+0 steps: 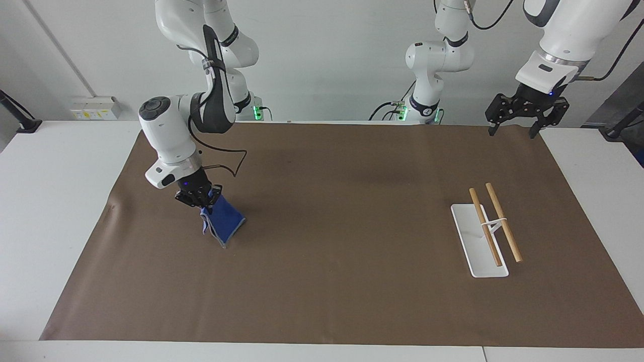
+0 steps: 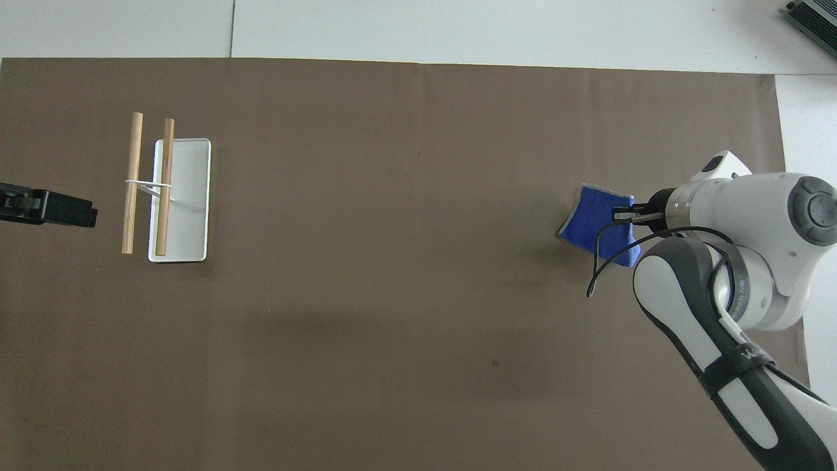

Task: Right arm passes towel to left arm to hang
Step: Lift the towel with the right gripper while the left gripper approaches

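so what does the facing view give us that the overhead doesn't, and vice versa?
Facing only: both arm bases, the left gripper with its fingers spread, up over the mat's edge at the left arm's end, and the towel hanging below the right gripper, lowest corner at or just off the mat. Overhead only: the towel's grey trim. Both: right gripper shut on the towel, brown mat, two-rod rack on its white base.
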You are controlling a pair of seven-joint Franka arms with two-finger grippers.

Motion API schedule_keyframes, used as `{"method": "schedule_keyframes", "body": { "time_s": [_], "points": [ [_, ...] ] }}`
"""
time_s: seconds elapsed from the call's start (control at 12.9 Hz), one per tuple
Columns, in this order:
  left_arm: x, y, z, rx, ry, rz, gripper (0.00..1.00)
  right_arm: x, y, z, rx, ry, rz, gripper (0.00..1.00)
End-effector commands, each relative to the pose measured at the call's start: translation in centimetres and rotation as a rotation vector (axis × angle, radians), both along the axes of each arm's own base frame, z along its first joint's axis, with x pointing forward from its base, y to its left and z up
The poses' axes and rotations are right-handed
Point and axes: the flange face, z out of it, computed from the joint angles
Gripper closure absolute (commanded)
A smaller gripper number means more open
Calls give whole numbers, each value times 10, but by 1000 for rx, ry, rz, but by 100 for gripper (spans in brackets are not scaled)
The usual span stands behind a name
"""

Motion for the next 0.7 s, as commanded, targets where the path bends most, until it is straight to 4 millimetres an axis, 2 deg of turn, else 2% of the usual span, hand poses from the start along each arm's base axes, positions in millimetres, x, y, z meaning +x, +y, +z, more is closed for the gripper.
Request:
{"method": "schedule_keyframes", "body": {
  "time_s": [0.0, 0.08, 0.15, 0.31, 0.62],
  "points": [
    [-9, -1, 1, -11, 6, 3, 0, 15, 25, 41, 137, -19, -6, 100],
    [-9, -1, 1, -11, 7, 3, 0, 19, 30, 55, 190, -31, -21, 100],
    [-9, -1, 1, -11, 7, 4, 0, 22, 47, 66, 243, -42, -16, 100],
    [-9, -1, 1, -11, 6, 3, 0, 23, 66, 77, 375, -14, -31, 100],
    [-10, -3, 1, -11, 8, 1, 0, 18, 97, 95, 777, 47, -128, 100]
  ]
}}
